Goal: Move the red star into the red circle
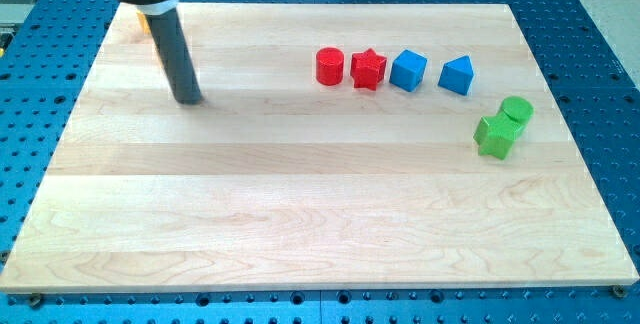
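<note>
The red star (368, 69) sits on the wooden board near the view's top, just right of the red circle (330, 66); the two stand very close, with a thin gap or touching. My tip (188, 99) rests on the board far to the view's left of both red blocks, about a quarter of the board's width away from the circle. No block is next to the tip.
A blue cube (408, 70) and a blue triangle (457, 75) continue the row to the right of the star. A green star (496, 135) and a green circle (517, 111) sit together further right. A yellow-orange block (143, 21) peeks out behind the rod at top left.
</note>
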Controlling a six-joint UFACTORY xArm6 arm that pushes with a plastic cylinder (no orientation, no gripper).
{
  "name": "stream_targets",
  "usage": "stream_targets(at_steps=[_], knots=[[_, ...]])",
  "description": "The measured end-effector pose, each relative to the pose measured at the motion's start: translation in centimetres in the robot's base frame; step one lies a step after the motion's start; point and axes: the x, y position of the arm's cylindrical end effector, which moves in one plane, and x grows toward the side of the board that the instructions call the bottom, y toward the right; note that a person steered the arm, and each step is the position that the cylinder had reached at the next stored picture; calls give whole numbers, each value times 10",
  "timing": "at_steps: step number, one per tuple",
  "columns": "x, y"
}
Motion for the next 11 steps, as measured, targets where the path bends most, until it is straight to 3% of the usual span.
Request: stream_targets(at_steps=[2,4,5,7,9,11], knots=[[-77,-35],[-96,-46],[-86,20],[51,155],[29,274],[-7,243]])
